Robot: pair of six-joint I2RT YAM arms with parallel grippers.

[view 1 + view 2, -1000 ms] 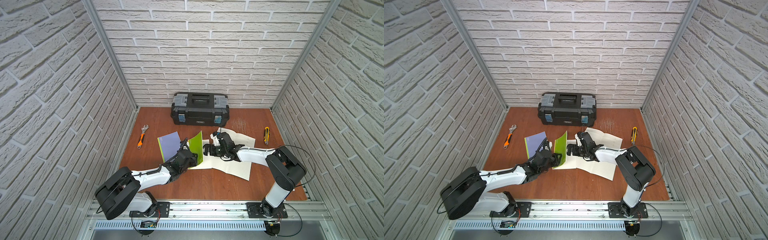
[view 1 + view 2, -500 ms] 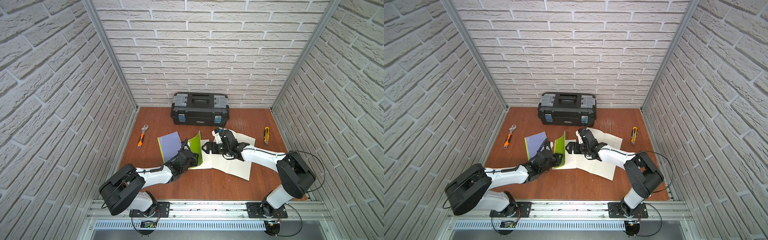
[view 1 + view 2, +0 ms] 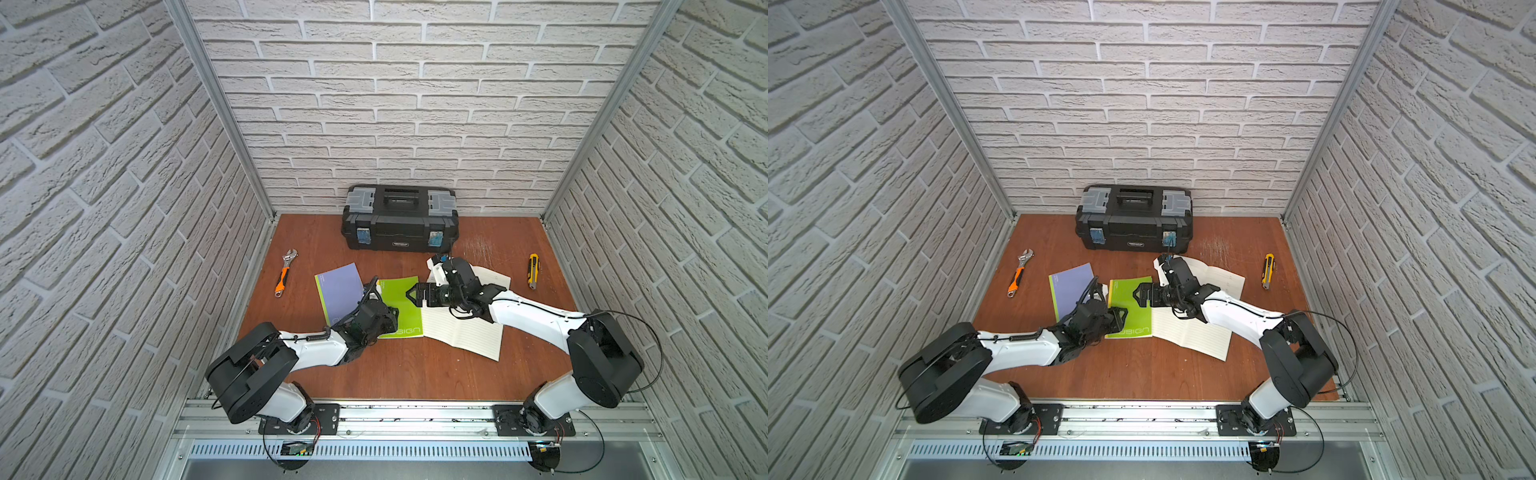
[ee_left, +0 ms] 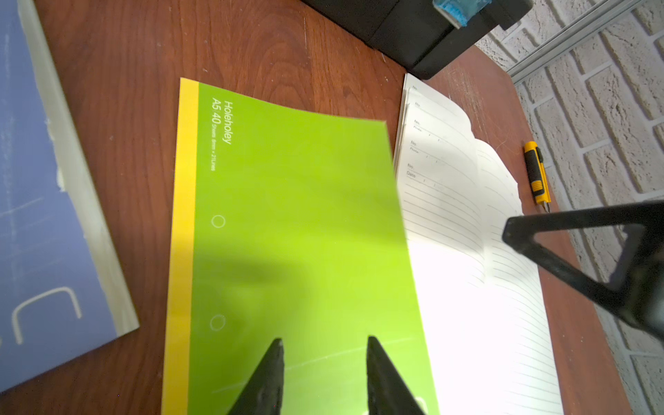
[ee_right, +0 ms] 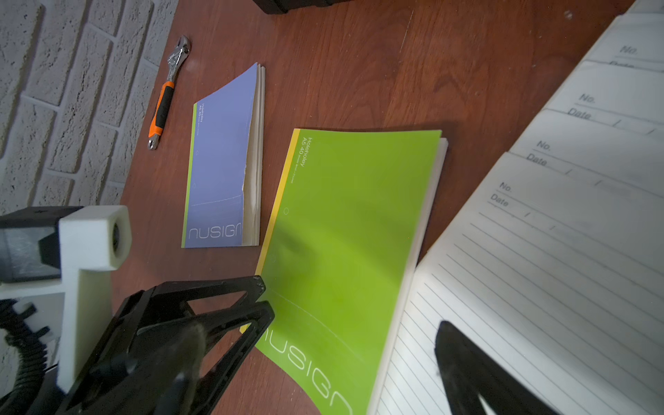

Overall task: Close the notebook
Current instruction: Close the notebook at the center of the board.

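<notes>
You have the green notebook (image 3: 401,301) in the middle of the table (image 3: 395,374), between the 2 arms, with a blue notebook (image 3: 338,289) just beside it on the left arm's side. Its cover is down over its pages, yellow spine toward the left arm. The cover is a little bowed, so the free edge does not lie fully flat (the right wrist view shows a thin stack of pages under this edge). White lined pages (image 3: 461,338) lie open right against it on the other side. I cannot tell if they belong to the same notebook or to another one.

Your left fingers (image 4: 271,377) are over the near part of the cover, toward the spine. There is a clear gap between them and nothing inside, so they are parted and grip nothing. I think they stand there to keep the cover from springing up, but whether they really touch it the pictures do not show. Your right fingers (image 4: 517,233) hover over the free-edge side of the cover, likely to press this edge down. They are wide open.

In my judgement the closing is almost done. What is left is to flatten the cover and take both arms away without lifting it.
</notes>
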